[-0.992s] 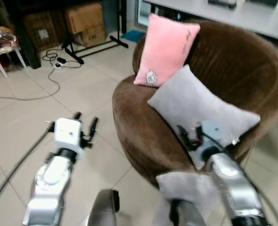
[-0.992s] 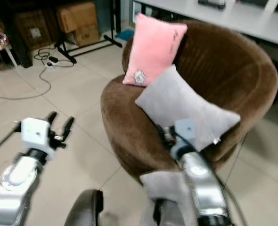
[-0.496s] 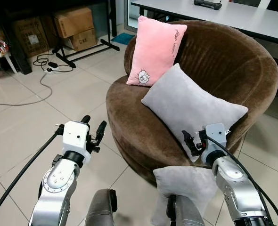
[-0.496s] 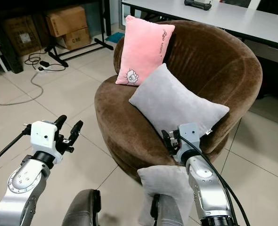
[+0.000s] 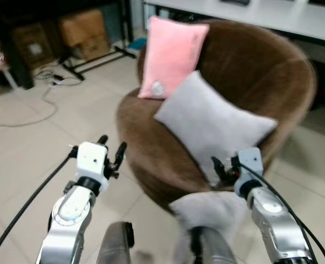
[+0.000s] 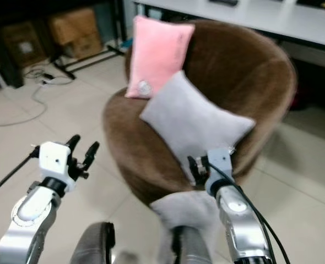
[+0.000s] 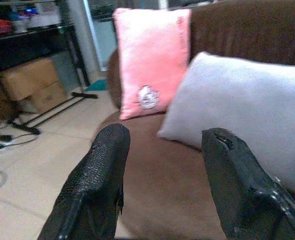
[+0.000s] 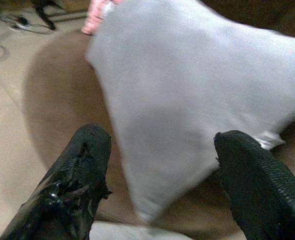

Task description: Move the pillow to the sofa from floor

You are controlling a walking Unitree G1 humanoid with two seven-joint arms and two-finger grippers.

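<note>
Both jaws stand released, holding nothing. On the left gripper (image 5: 112, 145) the two long black fingers (image 7: 95, 187) are spread apart over the pale tiled floor (image 5: 25, 143), just off the front edge of the round brown plush sofa (image 5: 283, 77). The right gripper (image 5: 221, 166) is raised at the sofa's front rim, its black fingers (image 8: 75, 175) parted wide and aimed at the grey rectangular cushion (image 5: 212, 124), close to its lower corner but not touching it.

Lowest in the head views, between the two silver arms and just before the sofa's base, a second soft grey pillow (image 5: 212, 212) shows; the picture is blurred there and I cannot tell whether it rests on the floor or against the robot's body.

On the sofa seat the grey rectangular cushion lies tilted, one corner pointing toward the front rim. Behind it a pink plush cushion (image 5: 171, 58) with a small round emblem stands upright against the backrest on the robot's left side, its lower corner beside the grey cushion's upper corner.

Farther off on the floor a thin cable (image 5: 36, 115) trails toward brown cardboard boxes (image 5: 82, 27) under dark shelving, beside a black stand's legs (image 5: 96, 58). Beyond the sofa runs a pale counter (image 5: 294, 16).
</note>
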